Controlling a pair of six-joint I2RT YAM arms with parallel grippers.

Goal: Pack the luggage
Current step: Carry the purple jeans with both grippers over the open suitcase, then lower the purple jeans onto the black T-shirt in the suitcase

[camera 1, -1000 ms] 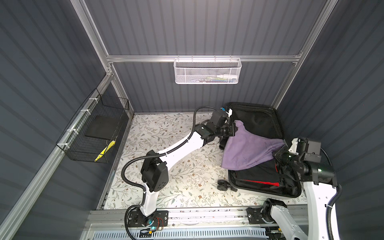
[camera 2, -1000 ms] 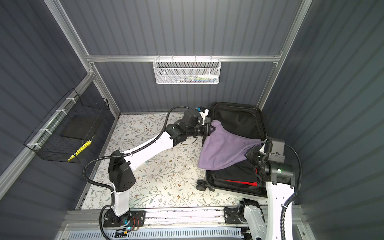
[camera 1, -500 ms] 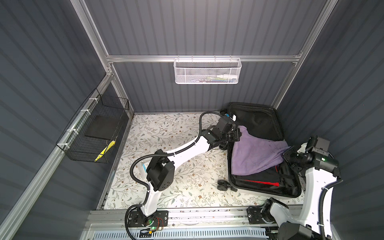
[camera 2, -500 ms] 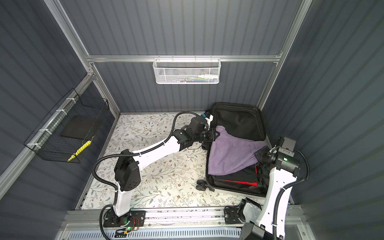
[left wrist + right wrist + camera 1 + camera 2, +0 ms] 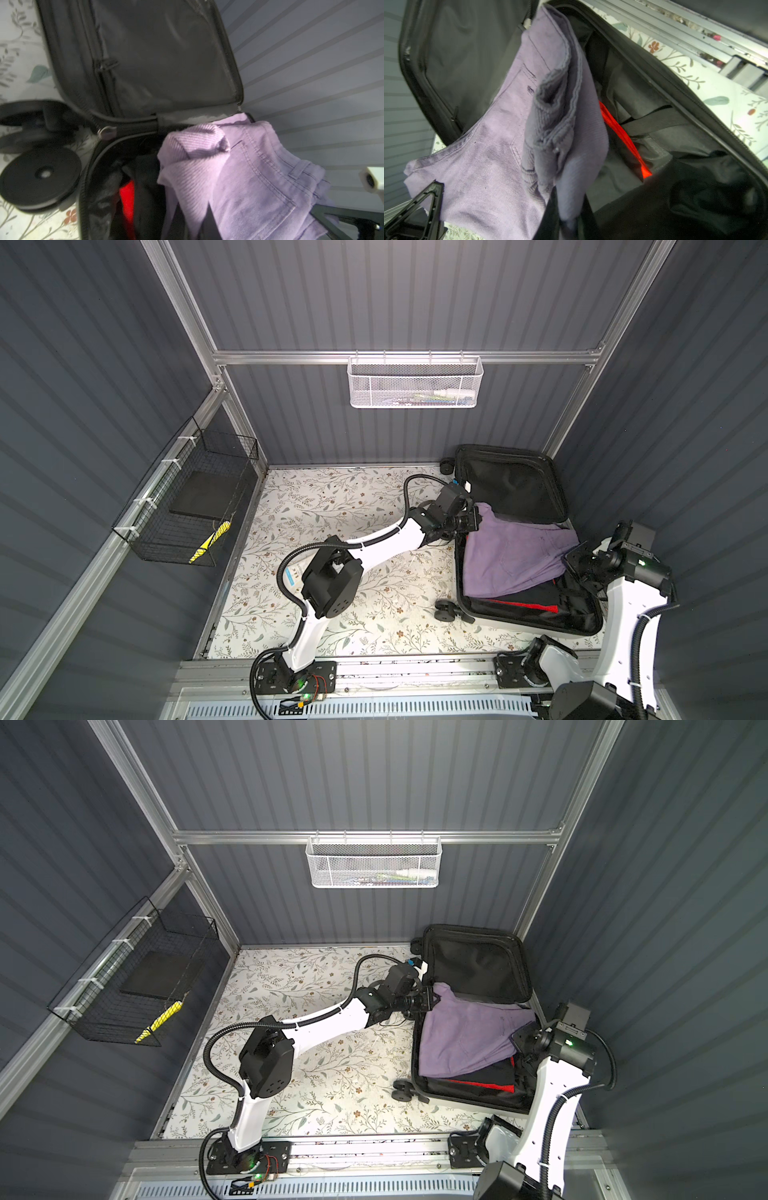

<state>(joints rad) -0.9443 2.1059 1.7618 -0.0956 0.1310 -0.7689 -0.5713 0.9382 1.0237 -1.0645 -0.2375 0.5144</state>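
Observation:
The luggage (image 5: 511, 485) (image 5: 478, 965) lies open at the back right of the floor, its black-lined lid (image 5: 162, 58) (image 5: 467, 52) leaning on the back wall. A purple denim garment (image 5: 515, 556) (image 5: 465, 1040) (image 5: 249, 170) (image 5: 483, 166) is stretched above the lower half. My left gripper (image 5: 473, 519) (image 5: 428, 999) (image 5: 193, 220) is shut on its far left corner. At the near right end my right gripper (image 5: 571, 562) (image 5: 519, 1040) (image 5: 568, 214) is shut on bunched folds. Under the garment lie dark clothes and a red strip (image 5: 523, 605) (image 5: 623, 135).
A white mesh basket (image 5: 413, 383) hangs on the back wall. On the left wall hangs a black wire basket (image 5: 195, 506) holding a dark slab and a yellow item (image 5: 208, 545). The luggage's wheels (image 5: 446, 610) stick out onto the floral floor (image 5: 332, 510).
Both grippers have carried the purple garment to the right and lower. It no longer hangs past the luggage's left edge. The right arm has drawn back toward the right wall.

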